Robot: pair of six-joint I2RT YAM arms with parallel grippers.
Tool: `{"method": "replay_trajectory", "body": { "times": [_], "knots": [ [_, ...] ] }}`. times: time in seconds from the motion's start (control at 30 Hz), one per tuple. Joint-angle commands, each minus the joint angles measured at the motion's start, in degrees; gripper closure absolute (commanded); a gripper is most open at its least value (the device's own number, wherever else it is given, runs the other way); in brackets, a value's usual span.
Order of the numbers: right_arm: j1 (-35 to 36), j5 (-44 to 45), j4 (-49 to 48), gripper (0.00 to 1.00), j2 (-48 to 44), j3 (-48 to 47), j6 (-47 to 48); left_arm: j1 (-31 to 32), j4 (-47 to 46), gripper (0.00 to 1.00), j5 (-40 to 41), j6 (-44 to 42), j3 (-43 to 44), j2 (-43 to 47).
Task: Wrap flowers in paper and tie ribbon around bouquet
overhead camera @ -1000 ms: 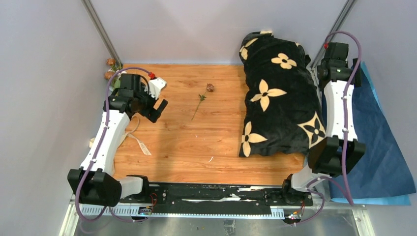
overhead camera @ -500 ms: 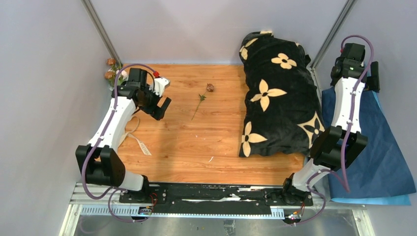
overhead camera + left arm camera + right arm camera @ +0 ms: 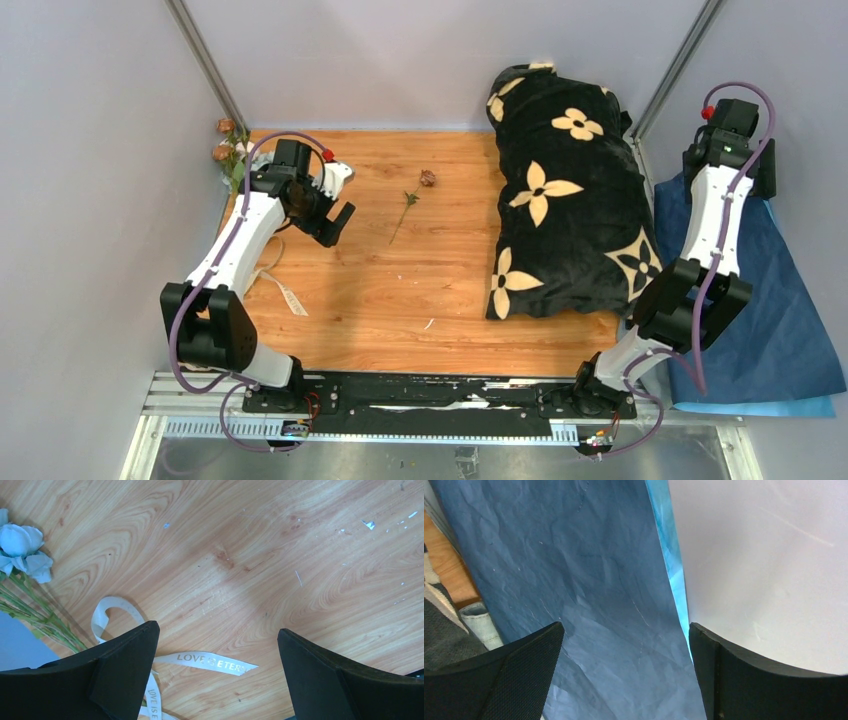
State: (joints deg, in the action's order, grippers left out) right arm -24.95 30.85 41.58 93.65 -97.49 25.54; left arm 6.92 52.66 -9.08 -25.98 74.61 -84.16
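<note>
Since 1 s ago: R gripper (image 3: 625, 626) has swung out to the right, away from the blanket (image 3: 570, 200), & now hangs over the paper (image 3: 790, 330). L gripper (image 3: 335, 218) has crept a bit right, elbow pulled in toward centre. Both have jaws spread wide w/ nothing between them. Paper lies off the table's (image 3: 400, 300) right edge, navy side up, crinkled, w/ a light-blue strip along its outer edge; can't tell what it rests on. Flowers (image 3: 228, 150) sit at the far-left corner by the wall, partly over the table edge; the L wrist view shows a pale blue bloom & thin green stems just left of the fingers. Ribbon (image 3: 210, 662) lies curled near the left edge, below the L jaws, printed w/ lettering. One loose stem (image 3: 405, 205) w/ a brownish bud lies mid-table, well apart from the bunch. Prob. meaning: R arm is lining up to fetch the paper while L waits near the flowers & ribbon. Task looks barely begun, nothing wrapped or tied yet. Paper must come onto the table, but the blanket covers the right third, so room is tight. Surface is wood-grain, flecked w/ small white scraps. Plain grey walls on 3 sides, metal posts at the back corners, metal rail along the near edge.
</note>
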Motion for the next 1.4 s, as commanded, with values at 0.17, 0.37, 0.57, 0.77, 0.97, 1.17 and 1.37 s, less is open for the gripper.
{"method": "replay_trajectory", "body": {
  "times": [0.17, 0.37, 0.57, 0.77, 0.97, 1.17, 1.37],
  "knots": [
    [-1.45, -4.97, 2.88, 0.01, 3.88, -3.34, 1.07, 0.46, 0.84, 0.00, 1.44, -0.24, 0.30, -0.29],
    [-1.42, -10.26, 4.36, 0.07, 4.14, -4.16, 0.57, 0.55, 0.79, 0.00, 1.54, 0.06, 0.23, -0.91],
    [-1.50, -14.39, 7.29, 0.15, 5.84, -5.83, -0.54, 0.73, 0.82, 0.00, 1.59, -0.04, 0.19, -1.09],
    [-1.44, -15.42, 8.41, 0.72, 6.68, -6.86, -1.75, 0.82, 0.81, 0.00, 1.69, -0.04, 0.07, -1.24],
    [-1.39, -12.98, 8.96, 1.00, 3.78, -9.46, -4.74, 0.82, 0.85, 0.00, 1.48, -0.56, -0.33, -0.55],
    [0.56, -11.10, 9.28, 1.00, -5.62, -20.27, -12.65, 0.82, 0.80, 0.00, 1.22, -1.13, -0.72, 0.35],
    [16.77, -19.18, -9.36, 1.00, -24.15, -14.70, -23.84, 0.82, 0.60, 0.00, 1.75, -1.24, -0.62, 0.10]
  ]
}}
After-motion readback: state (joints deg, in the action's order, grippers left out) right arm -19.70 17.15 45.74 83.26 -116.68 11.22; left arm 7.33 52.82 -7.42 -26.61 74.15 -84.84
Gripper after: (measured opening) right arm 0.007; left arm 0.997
